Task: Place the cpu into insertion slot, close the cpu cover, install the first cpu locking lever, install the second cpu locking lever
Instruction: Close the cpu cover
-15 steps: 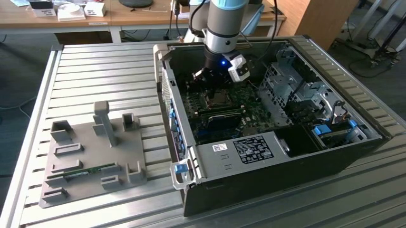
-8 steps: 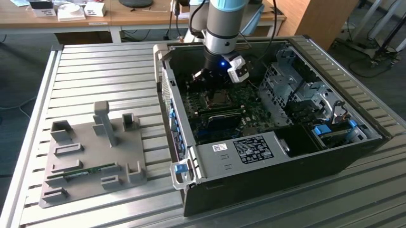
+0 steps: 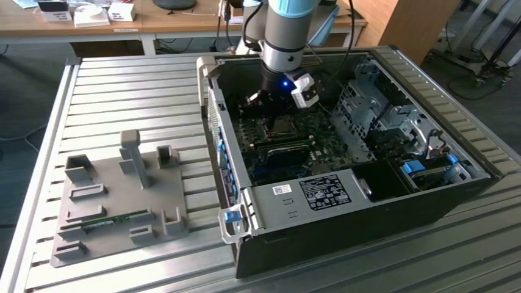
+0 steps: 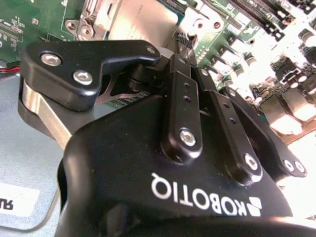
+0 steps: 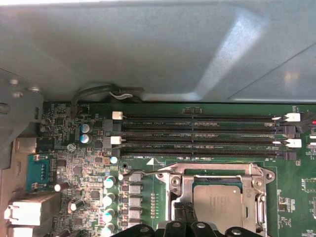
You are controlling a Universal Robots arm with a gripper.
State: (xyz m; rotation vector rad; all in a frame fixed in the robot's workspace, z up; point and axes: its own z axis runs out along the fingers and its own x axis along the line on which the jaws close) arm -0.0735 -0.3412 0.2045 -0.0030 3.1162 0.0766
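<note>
An open computer case (image 3: 244, 201) lies on the slatted table with the green motherboard (image 3: 269, 155) inside. The cpu (image 5: 219, 202), a dull silver square, sits in the insertion slot (image 3: 282, 126). The cpu cover (image 5: 213, 172), a silvery frame, lies flat around it with the chip showing through its window. A thin wire lever end (image 5: 131, 174) shows beside the socket's corner. My gripper (image 5: 183, 213) hangs low over the socket's edge, right beside the cover. In the second wrist view its fingers (image 4: 180, 89) run close together to the gripper (image 4: 186, 43) tips, shut, just short of the cpu (image 4: 143, 19).
Long black memory slots (image 5: 197, 133) run beside the socket. A grey metal box with a white label (image 3: 321, 190) and a metal drive cage (image 3: 382, 110) fill the case's near and right parts. A grey fixture plate (image 3: 114, 201) holding a green memory stick (image 3: 106, 223) lies at the exterior view's left.
</note>
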